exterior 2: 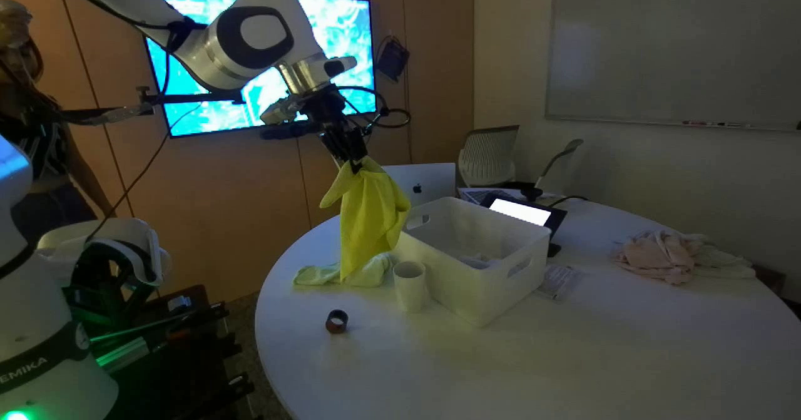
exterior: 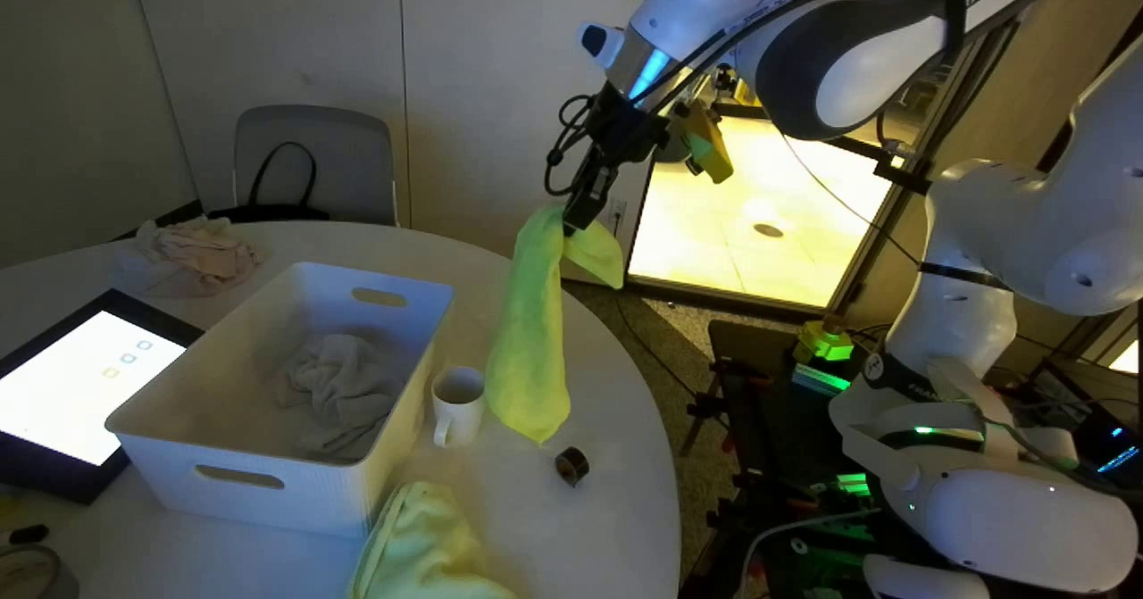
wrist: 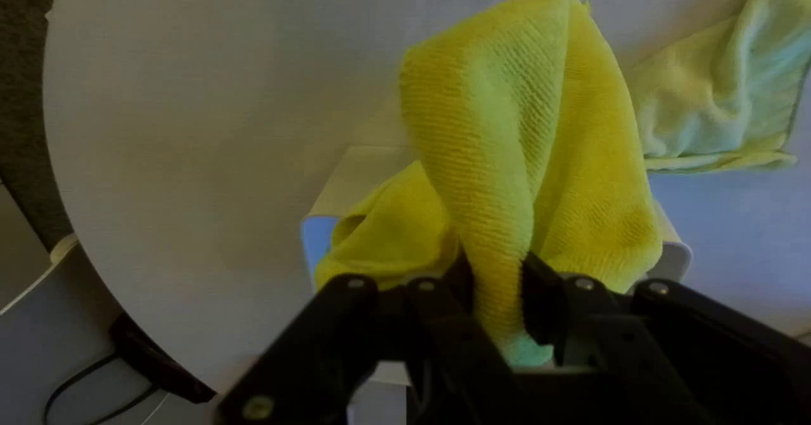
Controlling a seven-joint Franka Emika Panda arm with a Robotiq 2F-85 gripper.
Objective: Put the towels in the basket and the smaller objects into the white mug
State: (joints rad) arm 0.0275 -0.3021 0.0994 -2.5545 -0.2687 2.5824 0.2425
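Wrist view | ribbed yellow towel [wrist: 500, 140] | pinched in end effector [wrist: 498, 279]

A yellow towel [exterior: 527, 340] is pinched by the gripper [exterior: 576, 220] and hung above the table [exterior: 616, 510]. A grey towel [exterior: 344, 385] is contained in the basket [exterior: 317, 499]; just outside, the mug [exterior: 458, 422] is stood upright, with a dark ring [exterior: 571, 466] near. Another yellow towel [exterior: 421, 545] is laid beside the basket.

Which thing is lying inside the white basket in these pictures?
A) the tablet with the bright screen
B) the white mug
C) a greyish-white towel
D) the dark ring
C, because an exterior view shows the greyish-white towel lying crumpled within the walls of the basket.
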